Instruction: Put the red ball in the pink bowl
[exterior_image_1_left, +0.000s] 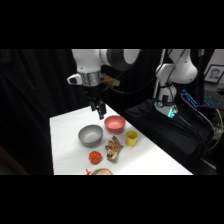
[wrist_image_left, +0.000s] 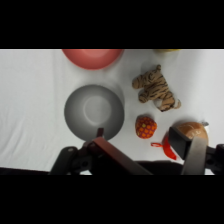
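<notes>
- The gripper (exterior_image_1_left: 101, 113) hangs from the white arm above the white table (exterior_image_1_left: 65, 135), over the spot between the grey bowl (exterior_image_1_left: 90, 135) and the red ball, clear of both.
- In the wrist view its two fingers (wrist_image_left: 192, 149) stand well apart with nothing between them; one dark finger rises at the picture's bottom centre, the other at about 4 o'clock.
- The red ball (exterior_image_1_left: 95, 157) lies on the table near the front edge, at about 6 o'clock from the grey bowl and well apart from the pink bowl.
- In the wrist view the red ball (wrist_image_left: 145, 127) shows a dotted, textured skin and sits just beside the grey bowl (wrist_image_left: 94, 111), at about 4 o'clock from it, not touching.
- The pink bowl (wrist_image_left: 92, 56) is empty as far as its visible part shows; the wrist view cuts it at 12 o'clock.
- A striped toy tiger (exterior_image_1_left: 113, 148) lies on its side between the ball and the small yellow cup (exterior_image_1_left: 131, 138); in the wrist view the toy tiger (wrist_image_left: 155, 89) is at about 1 o'clock from the ball.
- An orange-and-pale round thing (exterior_image_1_left: 101, 171) rests at the table's front edge, just beyond the ball; in the wrist view it (wrist_image_left: 192, 131) is partly hidden behind a finger.
- The grey bowl is empty.
</notes>
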